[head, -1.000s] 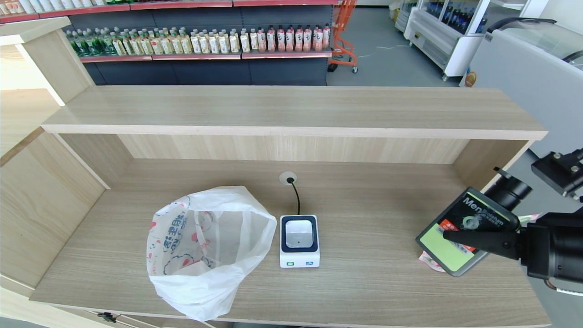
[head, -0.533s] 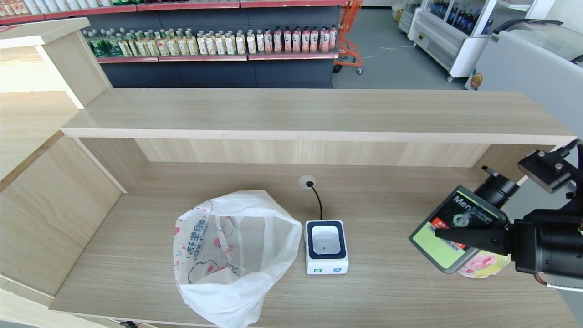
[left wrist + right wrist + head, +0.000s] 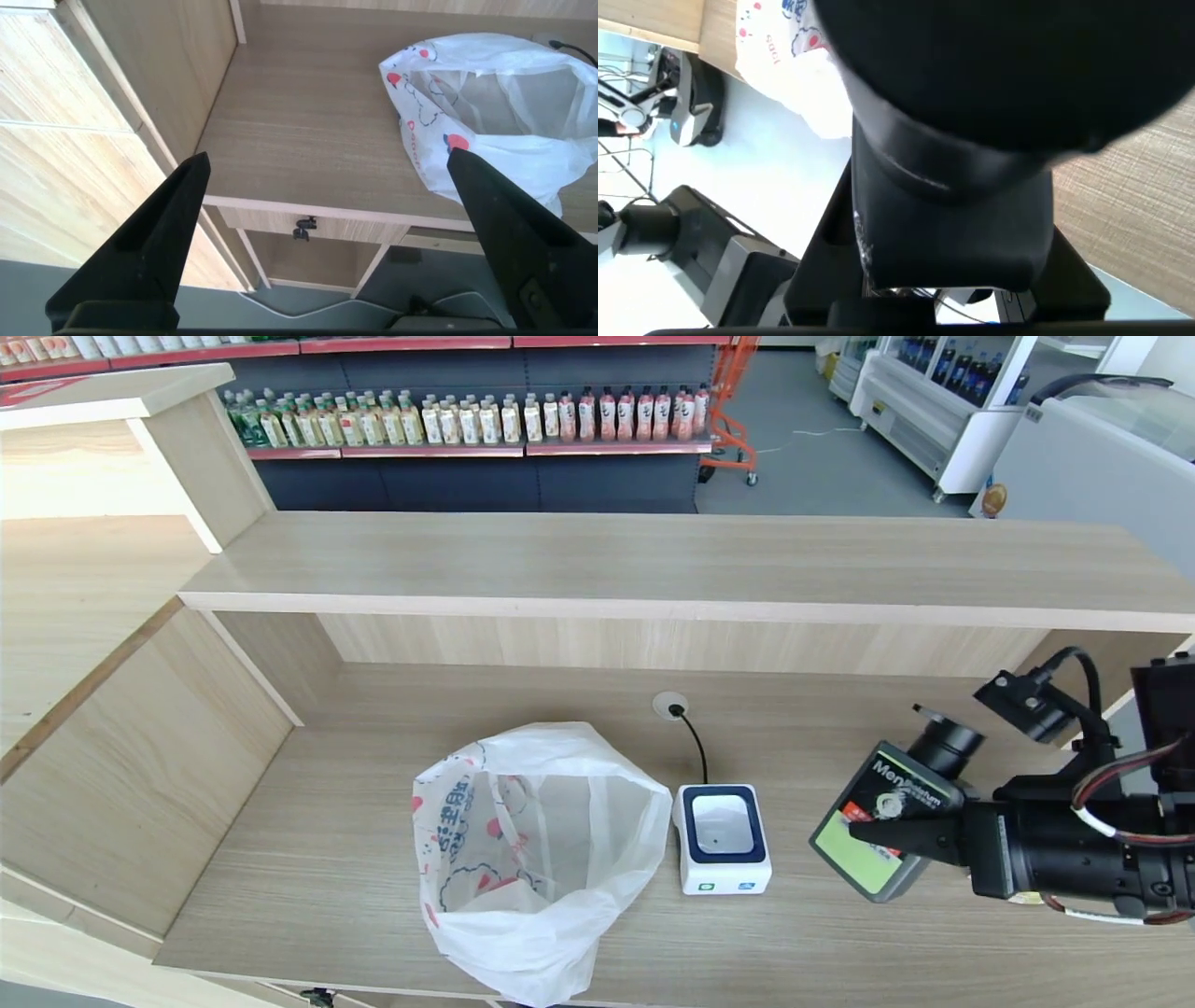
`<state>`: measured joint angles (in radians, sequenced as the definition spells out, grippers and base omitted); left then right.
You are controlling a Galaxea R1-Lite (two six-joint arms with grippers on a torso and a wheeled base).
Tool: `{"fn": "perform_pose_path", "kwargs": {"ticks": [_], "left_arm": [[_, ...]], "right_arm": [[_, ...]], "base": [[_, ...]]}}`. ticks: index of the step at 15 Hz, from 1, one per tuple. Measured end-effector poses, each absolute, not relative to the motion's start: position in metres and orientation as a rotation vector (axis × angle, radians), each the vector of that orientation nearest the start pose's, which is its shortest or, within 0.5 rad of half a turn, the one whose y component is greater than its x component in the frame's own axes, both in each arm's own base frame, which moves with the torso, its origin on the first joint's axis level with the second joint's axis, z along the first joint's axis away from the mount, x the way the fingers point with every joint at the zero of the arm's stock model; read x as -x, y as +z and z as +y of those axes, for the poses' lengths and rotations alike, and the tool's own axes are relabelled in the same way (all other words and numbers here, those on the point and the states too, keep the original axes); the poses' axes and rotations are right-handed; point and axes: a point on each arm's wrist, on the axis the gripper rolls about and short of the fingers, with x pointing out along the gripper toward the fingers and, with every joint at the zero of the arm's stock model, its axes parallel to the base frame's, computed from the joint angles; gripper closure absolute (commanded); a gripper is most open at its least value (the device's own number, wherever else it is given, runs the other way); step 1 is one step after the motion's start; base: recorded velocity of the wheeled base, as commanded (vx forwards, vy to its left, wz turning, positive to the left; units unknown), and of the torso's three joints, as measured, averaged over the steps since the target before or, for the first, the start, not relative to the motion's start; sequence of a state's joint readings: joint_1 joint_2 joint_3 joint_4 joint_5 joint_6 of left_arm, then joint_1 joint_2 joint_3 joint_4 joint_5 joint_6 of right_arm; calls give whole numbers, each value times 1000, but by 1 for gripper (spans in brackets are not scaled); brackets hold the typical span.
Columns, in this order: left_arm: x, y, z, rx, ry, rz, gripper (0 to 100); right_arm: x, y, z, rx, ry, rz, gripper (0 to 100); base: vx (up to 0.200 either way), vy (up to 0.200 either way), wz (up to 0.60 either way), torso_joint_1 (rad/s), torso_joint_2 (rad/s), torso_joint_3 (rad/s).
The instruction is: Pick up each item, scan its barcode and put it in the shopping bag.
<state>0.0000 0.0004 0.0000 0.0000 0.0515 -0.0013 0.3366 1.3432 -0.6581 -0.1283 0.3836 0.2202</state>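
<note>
Pale wood counter (image 3: 327, 859) before drink shelves (image 3: 467, 420), right gripper (image 3: 885, 831) tight around a dark bottle (image 3: 861, 861) (left gripper (image 3: 327, 163) agape).

The head view as a whole is shifted: the shopping bag (image 3: 532, 859), the scanner (image 3: 724, 838) and the counter (image 3: 308, 859) all sit further toward the picture's right than a second ago. This is camera movement, not movement of these items. Measured against the scanner, the right gripper (image 3: 898, 831), with the dark bottle (image 3: 854, 861) clamped in it, is displaced toward the robot's left. Formerly well apart from the scanner at the counter's right end, the bottle is now near the scanner's right side, not touching it.
</note>
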Motion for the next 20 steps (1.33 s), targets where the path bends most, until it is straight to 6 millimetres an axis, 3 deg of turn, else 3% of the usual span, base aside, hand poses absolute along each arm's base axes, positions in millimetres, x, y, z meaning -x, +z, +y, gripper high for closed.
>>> {"fn": "perform_pose_path", "kwargs": {"ticks": [9,16,20], "left_arm": [[23,75,1,0,51,0,0],[23,75,1,0,52,0,0],[23,75,1,0,51,0,0]], "right_arm": [[-253,138,101,-214,655,661,100],[-282,101,123,-139,701,673,100],[-291,93,129,-133,710,673,100]], "base": [[0,0,0,0,0,0],[0,0,0,0,0,0],[0,0,0,0,0,0]]}}
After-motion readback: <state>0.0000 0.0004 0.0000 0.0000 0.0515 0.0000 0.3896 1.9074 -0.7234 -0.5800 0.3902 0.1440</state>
